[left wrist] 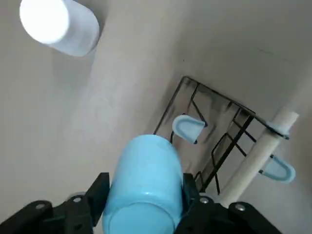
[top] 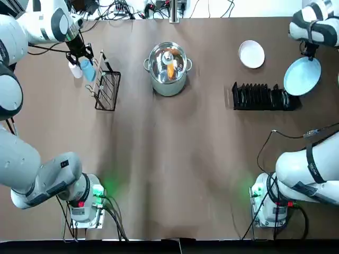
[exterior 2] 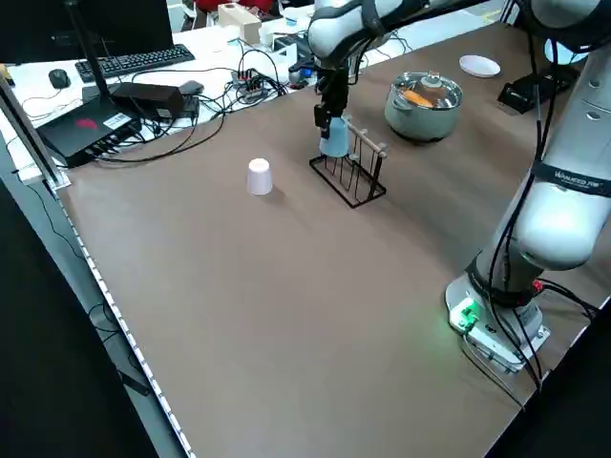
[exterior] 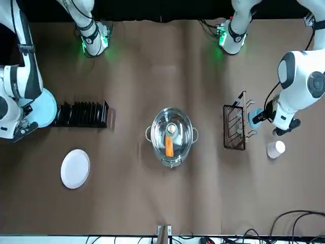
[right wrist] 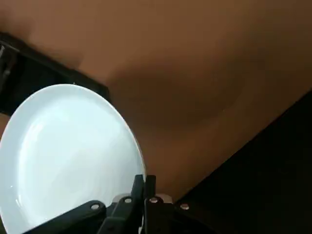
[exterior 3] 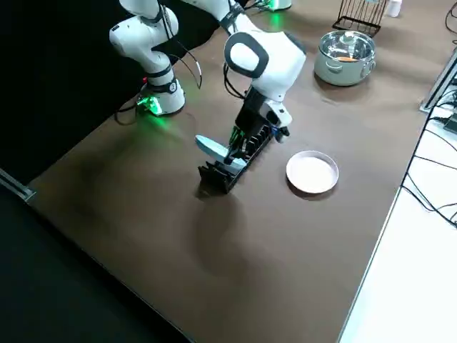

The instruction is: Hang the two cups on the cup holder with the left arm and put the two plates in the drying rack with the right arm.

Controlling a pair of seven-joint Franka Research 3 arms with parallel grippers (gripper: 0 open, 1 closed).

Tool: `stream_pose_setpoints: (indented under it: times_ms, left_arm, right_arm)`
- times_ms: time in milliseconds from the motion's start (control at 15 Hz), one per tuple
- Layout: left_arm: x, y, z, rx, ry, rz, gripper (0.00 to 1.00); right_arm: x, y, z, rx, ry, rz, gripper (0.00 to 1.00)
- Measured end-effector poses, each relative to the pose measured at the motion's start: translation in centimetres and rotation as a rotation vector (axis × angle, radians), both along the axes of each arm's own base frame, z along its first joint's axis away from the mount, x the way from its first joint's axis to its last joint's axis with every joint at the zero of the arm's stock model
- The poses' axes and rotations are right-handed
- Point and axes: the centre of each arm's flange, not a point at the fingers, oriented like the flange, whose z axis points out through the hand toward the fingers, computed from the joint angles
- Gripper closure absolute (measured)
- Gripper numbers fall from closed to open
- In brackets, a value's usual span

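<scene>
My left gripper (top: 83,58) is shut on the light blue cup (top: 88,70), held just beside the cup holder (top: 107,87) at the far left of the table. In the left wrist view the light blue cup (left wrist: 144,187) hangs left of the holder's pale bar (left wrist: 257,157) and its pegs. The white cup (top: 75,70) stands upside down on the table, left of the holder. My right gripper (top: 310,53) is shut on the rim of the light blue plate (top: 302,76), tilted above the right end of the drying rack (top: 263,97). The white plate (top: 251,54) lies flat beyond the rack.
A steel pot (top: 168,67) with an orange item inside stands at the table's middle back, between holder and rack. Cables run along the table's far edge. Both arm bases, lit green, sit at the near edge.
</scene>
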Motion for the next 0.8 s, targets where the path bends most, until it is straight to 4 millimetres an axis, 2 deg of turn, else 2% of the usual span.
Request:
stream_pose_setpoints:
  times_ms: [333,800]
  left_arm:
    - [0.0,0.0,-1.9,-0.013,0.017,0.001,0.34]
    - [-0.6,-0.1,-3.8,-0.019,0.014,0.000,0.32]
  right_arm:
    - [-0.2,0.7,-0.8,-0.020,0.016,0.030,0.97]
    - [-1.1,4.6,-4.8,-0.088,0.020,0.021,0.97]
